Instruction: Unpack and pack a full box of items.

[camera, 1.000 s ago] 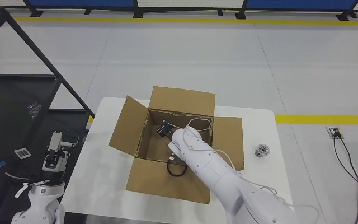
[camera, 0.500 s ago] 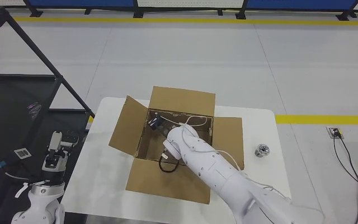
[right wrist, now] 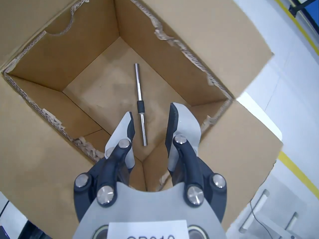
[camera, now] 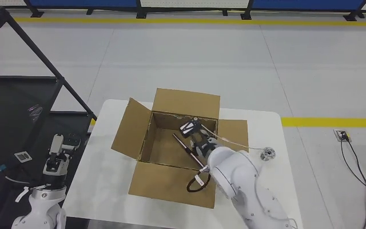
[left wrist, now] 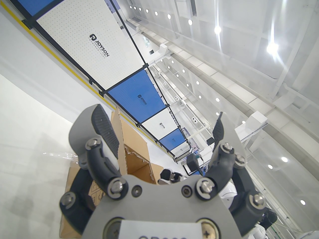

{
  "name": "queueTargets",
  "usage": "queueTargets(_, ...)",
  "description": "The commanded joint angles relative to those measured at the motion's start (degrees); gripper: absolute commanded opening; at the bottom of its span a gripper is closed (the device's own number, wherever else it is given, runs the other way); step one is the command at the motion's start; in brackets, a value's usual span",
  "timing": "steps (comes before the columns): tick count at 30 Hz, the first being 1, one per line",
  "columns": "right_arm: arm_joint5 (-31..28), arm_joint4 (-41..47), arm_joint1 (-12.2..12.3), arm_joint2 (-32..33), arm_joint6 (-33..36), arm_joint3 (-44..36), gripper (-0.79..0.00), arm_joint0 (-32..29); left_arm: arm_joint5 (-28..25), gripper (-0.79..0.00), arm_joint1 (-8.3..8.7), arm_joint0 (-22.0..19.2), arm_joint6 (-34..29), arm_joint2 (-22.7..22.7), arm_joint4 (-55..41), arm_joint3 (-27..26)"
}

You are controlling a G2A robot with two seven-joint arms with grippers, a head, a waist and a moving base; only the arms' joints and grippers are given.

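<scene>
We are seeing the cardboard box [camera: 186,103] standing open in the middle of the white table [camera: 103,172], with a thin metal rod [right wrist: 140,100] lying flat on its floor. The right gripper [right wrist: 152,114] is hanging over the opening toward its 3 o'clock side, fingers moderately apart and holding nothing. The left gripper [left wrist: 159,115] is sitting beyond the table edge at the box's 9 o'clock, fingers spread wide and empty, and a small shiny object [camera: 267,153] is resting on the table near the box at its 3 o'clock.
</scene>
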Motion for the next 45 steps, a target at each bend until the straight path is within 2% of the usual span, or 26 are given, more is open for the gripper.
queueTargets(1, 0.34, -0.56, 0.65, 4.86, -1.27, -4.92, -0.372, -4.08, 0.00, 0.000, 0.00, 0.00, 0.00, 0.00, 0.00, 0.00)
queueTargets(4, 1.58, -0.85, 1.36, 11.38, -2.29, -8.99, -0.222, -7.74, 0.00, 0.000, 0.00, 0.00, 0.00, 0.00, 0.00, 0.00)
queueTargets(7, 3.13, -0.80, 1.91, 17.94, -2.17, -10.99, -0.123, -10.16, 0.00, 0.000, 0.00, 0.00, 0.00, 0.00, 0.00, 0.00)
queueTargets(11, 7.30, -1.66, 2.38, 25.72, -2.06, -9.73, -0.083, -11.27, 0.00, 0.000, 0.00, 0.00, 0.00, 0.00, 0.00, 0.00)
queueTargets(13, 7.10, 0.14, 2.59, 28.67, -1.34, -7.67, -0.037, -10.91, 0.00, 0.000, 0.00, 0.00, 0.00, 0.00, 0.00, 0.00)
queueTargets(17, 5.37, 2.66, 3.14, 33.23, 0.56, 0.32, 0.000, -8.42, 0.00, 0.000, 0.00, 0.00, 0.00, 0.00, 0.00, 0.00)
queueTargets(22, 2.12, 1.30, 3.91, 34.40, 4.44, 13.22, 0.000, -2.70, 0.00, 0.000, 0.00, 0.00, 0.00, 0.00, 0.00, 0.00)
queueTargets(27, 0.58, 1.80, 4.36, 34.39, 5.77, 22.33, 0.000, 1.32, 0.00, 0.000, 0.00, 0.00, 0.00, 0.00, 0.00, 0.00)
queueTargets(45, -2.22, 6.97, 5.64, 34.20, 4.61, 40.87, 0.000, 8.90, 0.00, 0.000, 0.00, 0.00, 0.00, 0.00, 0.00, 0.00)
